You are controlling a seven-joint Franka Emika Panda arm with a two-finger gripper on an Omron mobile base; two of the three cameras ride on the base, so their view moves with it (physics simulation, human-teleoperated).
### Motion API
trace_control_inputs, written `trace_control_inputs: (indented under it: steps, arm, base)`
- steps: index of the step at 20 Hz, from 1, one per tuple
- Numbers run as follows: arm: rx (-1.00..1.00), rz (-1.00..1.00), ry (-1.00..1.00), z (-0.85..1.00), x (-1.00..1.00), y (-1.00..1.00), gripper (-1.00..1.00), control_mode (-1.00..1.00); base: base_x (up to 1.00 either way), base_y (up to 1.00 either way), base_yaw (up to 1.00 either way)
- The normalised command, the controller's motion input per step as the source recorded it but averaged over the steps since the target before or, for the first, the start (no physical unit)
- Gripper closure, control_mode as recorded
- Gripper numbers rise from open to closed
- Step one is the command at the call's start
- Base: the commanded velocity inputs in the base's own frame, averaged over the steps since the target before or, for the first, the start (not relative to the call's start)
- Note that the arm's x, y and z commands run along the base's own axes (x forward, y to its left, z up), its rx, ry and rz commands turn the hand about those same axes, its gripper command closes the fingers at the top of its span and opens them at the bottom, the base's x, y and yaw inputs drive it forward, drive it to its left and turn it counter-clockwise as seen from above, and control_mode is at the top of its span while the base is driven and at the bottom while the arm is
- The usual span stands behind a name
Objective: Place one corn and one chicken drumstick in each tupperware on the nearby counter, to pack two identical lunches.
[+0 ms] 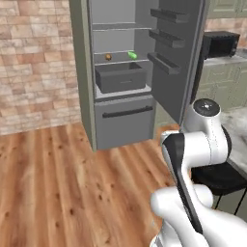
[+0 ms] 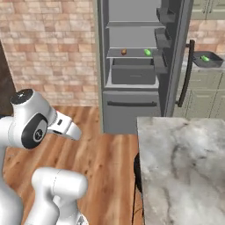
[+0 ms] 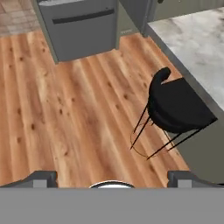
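Observation:
Inside the open fridge, one green corn (image 1: 132,55) (image 2: 147,52) and one brown chicken drumstick (image 1: 108,57) (image 2: 124,52) lie apart on a middle shelf. A grey tupperware (image 2: 207,60) stands on the counter (image 1: 231,60) to the right of the fridge, with another green corn (image 2: 205,58) lying in it. My gripper (image 3: 111,181) is open and empty. It hangs over the wooden floor, far short of the fridge, facing the floor and a stool.
The fridge door (image 1: 176,53) stands swung open to the right, and a grey drawer (image 1: 120,77) sits inside below the shelf. A black stool (image 3: 175,109) stands by the marbled island (image 2: 184,167). A black microwave (image 1: 219,44) sits on the counter.

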Motion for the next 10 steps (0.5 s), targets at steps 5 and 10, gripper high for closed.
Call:
trace_control_inputs:
  steps: [5, 10]
  arm:
    - [0.0, 0.0, 0.0, 0.0, 0.0, 0.0, -1.0, 1.0]
    - [0.0, 0.0, 0.0, 0.0, 0.0, 0.0, -1.0, 1.0]
  base:
    - [1.0, -0.12, 0.04]
    - [1.0, 0.0, 0.02]
